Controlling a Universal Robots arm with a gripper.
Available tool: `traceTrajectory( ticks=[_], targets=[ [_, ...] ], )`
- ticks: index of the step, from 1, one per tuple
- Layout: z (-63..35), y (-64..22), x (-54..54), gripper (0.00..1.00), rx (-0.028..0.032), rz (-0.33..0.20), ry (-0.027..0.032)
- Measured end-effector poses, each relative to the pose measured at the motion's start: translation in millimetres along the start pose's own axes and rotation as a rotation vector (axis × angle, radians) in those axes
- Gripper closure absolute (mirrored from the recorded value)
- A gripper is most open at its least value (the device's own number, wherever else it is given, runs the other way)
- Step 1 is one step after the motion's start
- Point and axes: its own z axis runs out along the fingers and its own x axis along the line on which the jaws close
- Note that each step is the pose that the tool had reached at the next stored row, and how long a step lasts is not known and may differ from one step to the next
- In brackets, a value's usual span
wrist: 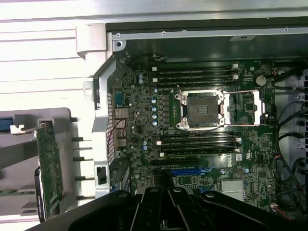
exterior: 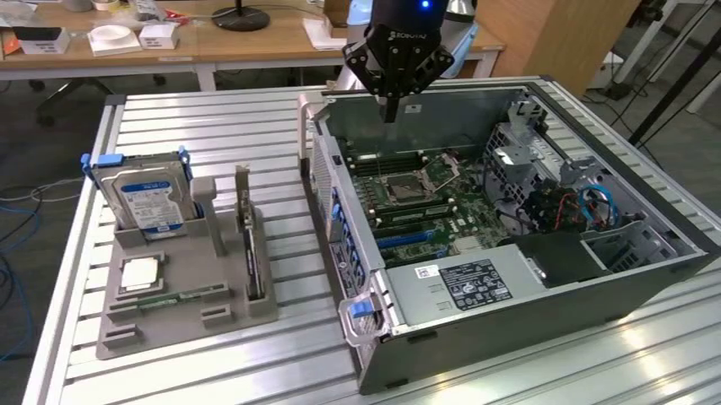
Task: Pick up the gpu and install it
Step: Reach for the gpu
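Note:
The gpu [exterior: 248, 240] stands on edge in a slot of the grey holder [exterior: 124, 337], on the exterior view's left; its green board edge [wrist: 48, 163] appears in the wrist view too. My gripper [exterior: 389, 114] hangs over the far edge of the open computer case [exterior: 631, 278], well apart from the gpu. Its black fingers [wrist: 166, 204] are pressed together with nothing between them. Below them lies the motherboard [wrist: 139, 120] with its empty processor socket [wrist: 202, 109] and a blue card slot [wrist: 190, 171].
The holder also carries an upright hard drive with a blue label [exterior: 147, 198], a processor chip [exterior: 141, 272] and a memory stick [exterior: 181, 297]. The case's raised side wall [exterior: 338, 211] stands between holder and motherboard. Cables [exterior: 586, 207] and drive cages fill the case's right side.

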Motion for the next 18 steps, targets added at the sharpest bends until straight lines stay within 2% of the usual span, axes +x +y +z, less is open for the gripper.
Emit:
traceTrajectory(
  ticks=[10, 12, 18],
  targets=[
    [0.0, 0.0, 0.1, 0.89, 0.0000, 0.000, 0.0000],
    [0.0, -0.4, 5.0, 0.89, 0.0000, 0.000, 0.0001],
    [0.0, -0.6, 8.3, 0.89, 0.0000, -0.001, 0.0001]
  ],
)
